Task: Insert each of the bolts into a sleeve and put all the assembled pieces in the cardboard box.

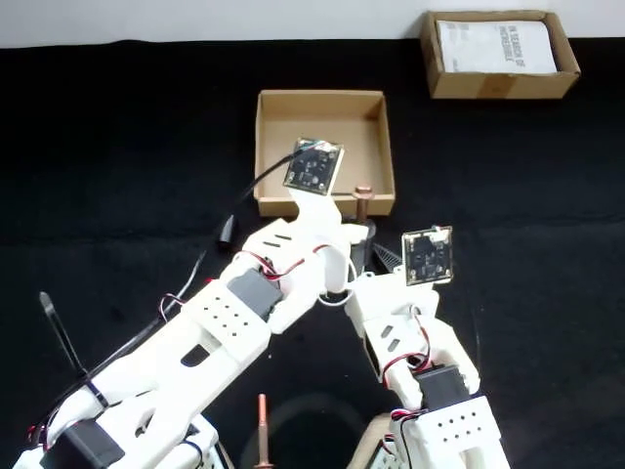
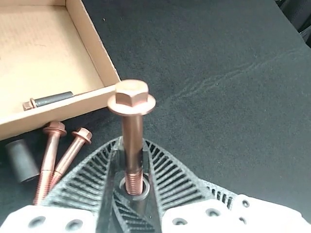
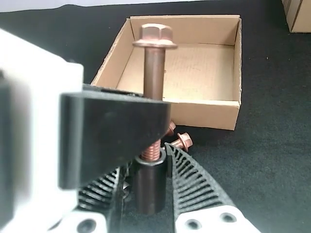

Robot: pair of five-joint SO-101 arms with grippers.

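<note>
Copper-coloured bolt (image 2: 132, 121) stands upright, hex head up; the left gripper (image 2: 132, 148) is clamped on its shank, ribbed black fingers (image 2: 167, 170) closed against it from both sides; head well clear above the fingers, threaded end just past them.

Thread tip sits in the mouth of a black sleeve (image 3: 149, 189); only the first threads are in, most of the shank still outside. Sleeve is upright too, in line with the bolt; the right gripper (image 3: 148, 162) grips it, ribbed fingers (image 3: 194, 184) pressed to either side of it, directly beneath the left gripper's hold.

From the high view, both grippers meet just beside the near wall of the cardboard box (image 1: 262, 147); bolt and sleeve are outside the box, not over its floor.

Inside the box: one assembled piece (image 2: 48, 100), bolt in sleeve, lying flat close to the near wall.

On the black cloth (image 2: 218, 97) outside that wall: a loose bolt (image 2: 47, 155) and a neighbour bolt (image 2: 72, 153), side by side, heads toward the box, shanks converging; a spare sleeve (image 2: 22, 161) just beside them, lying free.

A stray bolt (image 1: 262, 430) lies at the table's near edge between the arm bases, well apart from the rest; a second box (image 1: 498, 83) holding a printed sheet sits at the far corner.
</note>
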